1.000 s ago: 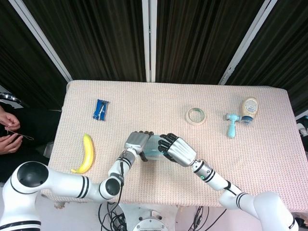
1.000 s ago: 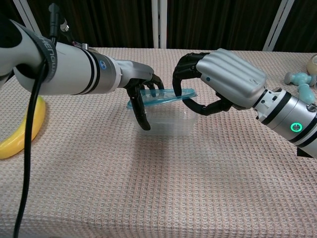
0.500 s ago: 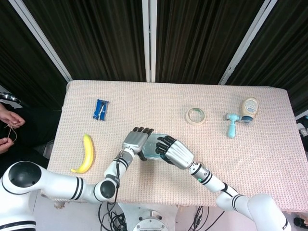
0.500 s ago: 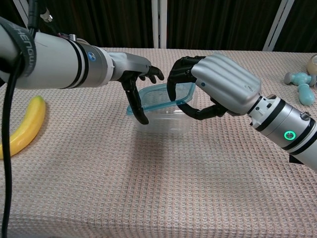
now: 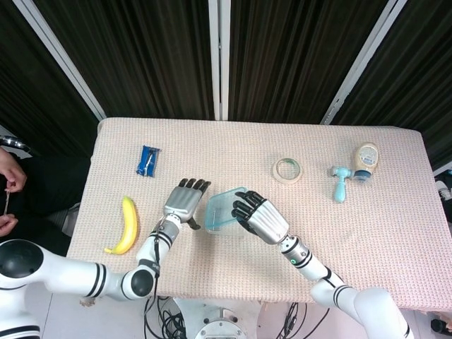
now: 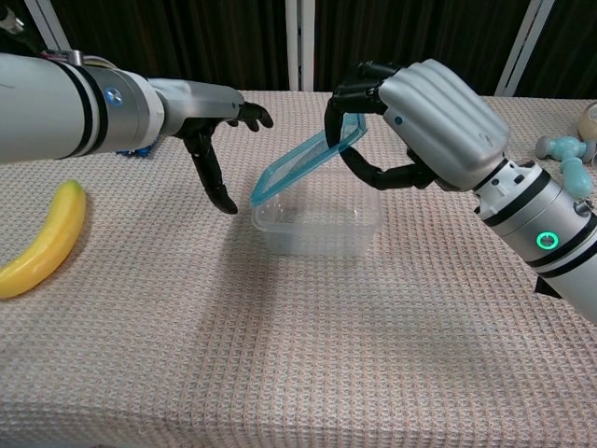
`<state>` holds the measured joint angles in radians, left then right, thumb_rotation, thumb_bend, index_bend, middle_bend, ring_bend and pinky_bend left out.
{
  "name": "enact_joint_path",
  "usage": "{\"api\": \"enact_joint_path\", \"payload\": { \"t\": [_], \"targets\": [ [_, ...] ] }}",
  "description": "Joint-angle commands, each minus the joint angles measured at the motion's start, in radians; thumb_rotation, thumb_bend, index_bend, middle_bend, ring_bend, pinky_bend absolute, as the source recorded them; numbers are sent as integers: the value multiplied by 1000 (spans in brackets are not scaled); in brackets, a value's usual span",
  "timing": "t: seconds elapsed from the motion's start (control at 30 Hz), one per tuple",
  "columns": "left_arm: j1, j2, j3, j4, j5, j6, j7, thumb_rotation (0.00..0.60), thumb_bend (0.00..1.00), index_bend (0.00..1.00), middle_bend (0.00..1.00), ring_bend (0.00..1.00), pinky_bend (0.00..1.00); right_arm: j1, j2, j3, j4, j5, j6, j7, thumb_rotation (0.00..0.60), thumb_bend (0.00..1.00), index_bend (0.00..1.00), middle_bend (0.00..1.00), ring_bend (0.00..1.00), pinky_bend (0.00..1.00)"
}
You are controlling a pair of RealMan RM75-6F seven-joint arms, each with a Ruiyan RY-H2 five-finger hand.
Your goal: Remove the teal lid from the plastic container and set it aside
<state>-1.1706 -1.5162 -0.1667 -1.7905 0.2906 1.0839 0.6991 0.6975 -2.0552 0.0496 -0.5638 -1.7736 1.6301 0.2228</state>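
My right hand (image 6: pixel 438 121) (image 5: pixel 260 217) grips the teal lid (image 6: pixel 308 165) (image 5: pixel 223 210) by its right edge and holds it tilted above the clear plastic container (image 6: pixel 317 222). The lid's lower left corner hangs just over the container's left rim; I cannot tell whether they touch. The container stands uncovered on the cloth. My left hand (image 6: pixel 210 126) (image 5: pixel 185 201) hovers open to the left of the container, fingers spread, holding nothing. In the head view the lid and my right hand hide most of the container.
A banana (image 5: pixel 127 226) (image 6: pixel 42 243) lies at the left front. A blue packet (image 5: pixel 147 160) sits at the back left. A tape roll (image 5: pixel 287 169), a light-blue handled tool (image 5: pixel 341 182) and a bottle (image 5: pixel 365 159) are at the right. A person's hands (image 5: pixel 8 201) show at the left edge.
My right hand has lifted the lid off the container and tilted it up. My left hand let go of the container and drew back to the left, fingers spread.
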Motion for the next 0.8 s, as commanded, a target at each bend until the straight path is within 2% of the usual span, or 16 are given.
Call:
{"api": "enact_joint_path", "payload": {
  "t": [0.03,0.43,0.6,0.8],
  "targets": [
    [20,21,8,-3,30,10,-14,600,0,0,23,0,0,12,-4,27,16,19,22,10,600,520,826,450,275,373],
    [128,126,33,18,139,56,-85,600,0,0,21,0,0,67,21,150,52,126,40,39,600,520,865,464,294,371],
    [186,164,50,44,184,73,-122,600,0,0,21,0,0,90,33,193,80,182,-7,47,600,520,875,473,303,370],
    [274,215,61,71,231,71,-211,600,0,0,21,0,0,114,31,214,146,236,-112,68,600,520,874,472,298,367]
  ]
}}
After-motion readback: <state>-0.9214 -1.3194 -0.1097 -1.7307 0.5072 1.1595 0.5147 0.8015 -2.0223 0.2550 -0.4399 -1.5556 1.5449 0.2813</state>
